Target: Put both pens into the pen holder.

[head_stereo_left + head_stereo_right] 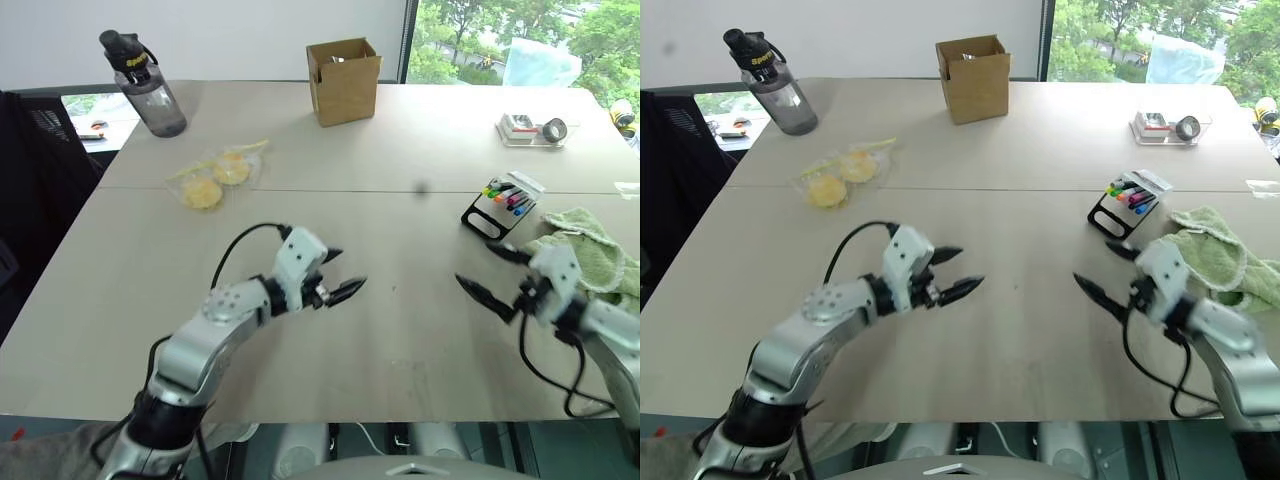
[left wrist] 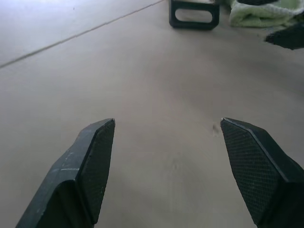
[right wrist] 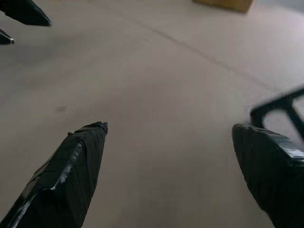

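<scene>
The pen holder [image 1: 484, 214], a small black rack, lies on the table at the right. Several markers with coloured caps lie in it, among them a blue-tipped pen [image 1: 521, 201] and a pink-tipped pen [image 1: 515, 209]. My right gripper [image 1: 474, 262] hovers just in front of the holder, open and empty, pointing toward the table's middle. My left gripper [image 1: 347, 270] is open and empty over the bare middle of the table, pointing right. In the left wrist view the holder [image 2: 194, 12] lies ahead of the left gripper [image 2: 167, 122]. In the right wrist view the right gripper [image 3: 169, 127] has only table between its fingers.
A green towel [image 1: 590, 250] lies bunched beside my right arm, just right of the holder. A cardboard box [image 1: 343, 80] stands at the back centre, a dark water bottle [image 1: 145, 85] at the back left, a bag of yellow pieces [image 1: 215, 178] left of centre, and a clear tray with tape [image 1: 532, 128] at the back right.
</scene>
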Tool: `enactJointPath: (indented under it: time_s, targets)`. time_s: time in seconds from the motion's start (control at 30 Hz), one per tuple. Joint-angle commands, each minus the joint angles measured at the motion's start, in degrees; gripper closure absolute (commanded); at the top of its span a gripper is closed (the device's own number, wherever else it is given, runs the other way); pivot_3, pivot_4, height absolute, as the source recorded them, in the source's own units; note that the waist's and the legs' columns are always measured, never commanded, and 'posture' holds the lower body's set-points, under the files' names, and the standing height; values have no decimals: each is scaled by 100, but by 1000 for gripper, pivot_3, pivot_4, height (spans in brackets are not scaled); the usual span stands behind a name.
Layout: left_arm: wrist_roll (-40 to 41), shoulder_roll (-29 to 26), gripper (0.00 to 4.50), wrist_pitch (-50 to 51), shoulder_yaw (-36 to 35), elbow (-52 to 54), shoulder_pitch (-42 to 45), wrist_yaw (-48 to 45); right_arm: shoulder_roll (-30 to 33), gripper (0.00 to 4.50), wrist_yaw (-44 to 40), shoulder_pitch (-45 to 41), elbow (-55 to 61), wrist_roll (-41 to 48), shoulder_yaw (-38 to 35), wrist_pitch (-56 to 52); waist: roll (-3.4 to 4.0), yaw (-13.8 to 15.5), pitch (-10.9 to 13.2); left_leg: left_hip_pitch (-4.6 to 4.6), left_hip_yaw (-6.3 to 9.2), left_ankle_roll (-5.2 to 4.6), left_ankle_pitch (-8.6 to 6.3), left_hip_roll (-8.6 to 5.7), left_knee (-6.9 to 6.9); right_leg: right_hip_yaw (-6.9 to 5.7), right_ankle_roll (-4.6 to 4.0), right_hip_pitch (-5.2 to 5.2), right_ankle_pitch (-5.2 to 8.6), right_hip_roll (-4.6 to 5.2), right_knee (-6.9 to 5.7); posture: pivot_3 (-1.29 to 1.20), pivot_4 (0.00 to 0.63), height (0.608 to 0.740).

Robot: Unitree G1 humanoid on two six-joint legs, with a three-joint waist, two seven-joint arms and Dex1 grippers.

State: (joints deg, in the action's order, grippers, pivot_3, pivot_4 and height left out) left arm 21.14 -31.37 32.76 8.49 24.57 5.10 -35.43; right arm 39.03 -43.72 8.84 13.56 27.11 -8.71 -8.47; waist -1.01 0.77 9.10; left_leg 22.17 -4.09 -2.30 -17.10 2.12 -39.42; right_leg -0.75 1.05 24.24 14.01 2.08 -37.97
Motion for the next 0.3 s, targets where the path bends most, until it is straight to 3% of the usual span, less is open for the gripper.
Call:
enactJointPath:
  time_s: [0.03,0.3]
  targets:
    - [-433,-200,866,-844,-73,-124,-601,-141,-94,29,-174,460,133,188,-440,133,0,-10,0,-23,-6,-15,-9,0,1,5,-1,-17,1,-1,-1,0,150,736]
    - [-509,-211,866,-1383,-325,-200,-1111,-217,-244,29,-721,808,-421,120,-546,497,12,-6,-10,-66,-6,-26,-15,5,5,6,-22,-54,2,-7,-4,0,150,736]
